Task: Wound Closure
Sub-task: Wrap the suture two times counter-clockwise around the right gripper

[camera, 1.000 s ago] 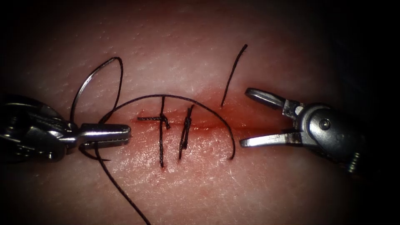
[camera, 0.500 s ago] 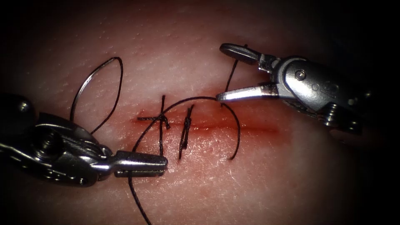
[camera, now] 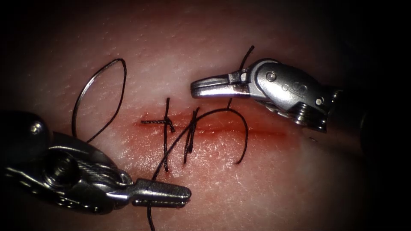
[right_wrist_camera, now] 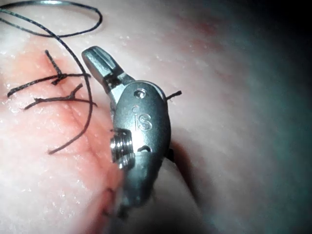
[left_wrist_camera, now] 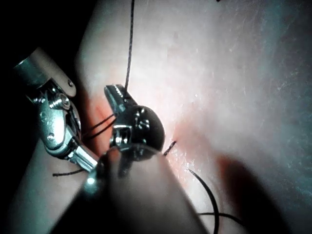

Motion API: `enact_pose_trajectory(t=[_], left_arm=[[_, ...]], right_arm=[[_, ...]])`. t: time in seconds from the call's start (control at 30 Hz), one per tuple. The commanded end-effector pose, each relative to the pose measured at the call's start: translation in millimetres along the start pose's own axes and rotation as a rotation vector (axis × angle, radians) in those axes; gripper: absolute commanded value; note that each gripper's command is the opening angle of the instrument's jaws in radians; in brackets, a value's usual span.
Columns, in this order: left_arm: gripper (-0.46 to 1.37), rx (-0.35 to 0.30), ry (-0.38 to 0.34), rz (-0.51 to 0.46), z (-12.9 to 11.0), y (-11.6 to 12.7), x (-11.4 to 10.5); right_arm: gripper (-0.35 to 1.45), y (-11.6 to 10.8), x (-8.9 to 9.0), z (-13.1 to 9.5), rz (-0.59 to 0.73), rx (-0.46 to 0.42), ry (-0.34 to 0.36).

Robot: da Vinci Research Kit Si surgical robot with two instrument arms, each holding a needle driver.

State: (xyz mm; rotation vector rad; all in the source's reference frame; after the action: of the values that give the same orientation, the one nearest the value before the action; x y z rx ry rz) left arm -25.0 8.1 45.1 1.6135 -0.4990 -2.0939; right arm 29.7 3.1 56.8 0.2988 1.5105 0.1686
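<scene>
Two knotted stitches (camera: 177, 132) cross the cut (camera: 222, 130) in the tissue (camera: 265, 179). The curved needle (camera: 92, 85) lies free on the tissue, left of the cut. The left tool (camera: 171, 197), below the cut, clamps the thread (camera: 205, 117). The right tool (camera: 205, 87), above the cut, is closed on the thread's short tail (camera: 246, 55).

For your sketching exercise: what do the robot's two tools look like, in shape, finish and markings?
Both are polished silver metal. The left hand has slim tapered jaws on a grooved, pulley-like wrist. The right hand has rounded jaws, a bulbous wrist with rivets, a threaded stud and a stamped mark.
</scene>
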Motion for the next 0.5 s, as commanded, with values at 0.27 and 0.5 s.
enact_pose_trajectory(t=[0.27, 0.5], left_arm=[[-0.35, -0.006, 0.019, -0.004, 0.1, -2.0, -1.6], [-0.35, -0.010, 0.040, -0.018, 0.0, -1.8, -4.9]], right_arm=[[-0.35, -1.6, -0.8, 0.5, 0.011, 0.037, 0.015], [-0.35, -2.4, -0.3, 0.2, 0.010, 0.044, 0.024]])
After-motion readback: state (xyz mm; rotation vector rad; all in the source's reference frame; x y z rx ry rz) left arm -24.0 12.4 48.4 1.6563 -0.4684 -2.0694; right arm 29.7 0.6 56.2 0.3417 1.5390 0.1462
